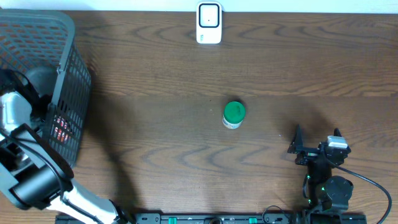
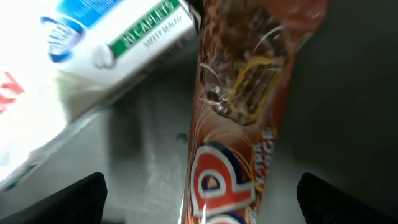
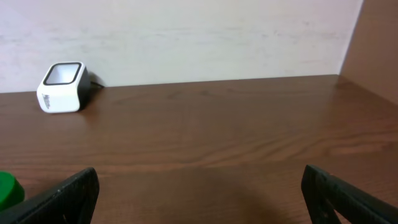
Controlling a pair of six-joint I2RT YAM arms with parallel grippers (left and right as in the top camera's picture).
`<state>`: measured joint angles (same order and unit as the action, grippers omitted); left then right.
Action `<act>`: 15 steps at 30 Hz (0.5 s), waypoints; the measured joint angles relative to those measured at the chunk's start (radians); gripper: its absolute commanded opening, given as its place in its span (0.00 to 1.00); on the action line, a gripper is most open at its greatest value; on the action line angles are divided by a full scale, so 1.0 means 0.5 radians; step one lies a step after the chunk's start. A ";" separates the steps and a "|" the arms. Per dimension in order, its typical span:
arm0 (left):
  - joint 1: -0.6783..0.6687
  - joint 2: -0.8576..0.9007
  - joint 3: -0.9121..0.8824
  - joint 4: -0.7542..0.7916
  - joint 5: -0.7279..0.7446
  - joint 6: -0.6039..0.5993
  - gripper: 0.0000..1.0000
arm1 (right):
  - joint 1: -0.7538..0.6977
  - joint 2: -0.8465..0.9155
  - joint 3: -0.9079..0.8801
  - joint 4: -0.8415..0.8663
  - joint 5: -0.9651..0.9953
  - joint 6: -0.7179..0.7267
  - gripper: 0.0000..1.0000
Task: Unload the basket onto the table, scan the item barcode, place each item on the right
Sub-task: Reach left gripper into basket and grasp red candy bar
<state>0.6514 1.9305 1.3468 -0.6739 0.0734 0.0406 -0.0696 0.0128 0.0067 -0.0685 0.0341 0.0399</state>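
green-lidded jar (image 1: 234, 114) stands upright near the middle of the wooden table (image 1: 155, 74) in the overhead view; its white label is too small to read. a white barcode scanner (image 1: 209, 23) sits at the far edge. the left arm (image 1: 37, 180) reaches into the grey mesh basket (image 1: 68, 68) at the left. the right gripper (image 1: 316, 138) sits front right, well apart from the jar.

in the left wrist view the left gripper (image 2: 205, 199) has its fingers spread wide over an orange-brown snack packet (image 2: 242, 93), gripping nothing. a big red "p" shows; the other print is blurred. a white carton (image 2: 118, 50) beside it bears a green band with unreadable lettering.

in the right wrist view the right gripper's fingers stand wide apart and empty, with the scanner far left.
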 measured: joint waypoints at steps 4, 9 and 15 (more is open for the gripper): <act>0.000 0.062 0.010 0.004 0.008 -0.007 0.88 | 0.000 0.000 0.000 0.000 0.000 0.000 0.99; 0.001 0.073 0.019 0.002 0.005 -0.024 0.44 | 0.000 0.000 0.000 0.000 0.000 0.000 0.99; 0.001 0.073 0.023 -0.021 0.005 -0.030 0.38 | 0.000 0.000 0.000 0.000 0.000 0.000 0.99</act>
<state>0.6518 1.9671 1.3582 -0.6846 0.0761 0.0257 -0.0696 0.0128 0.0067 -0.0685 0.0341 0.0399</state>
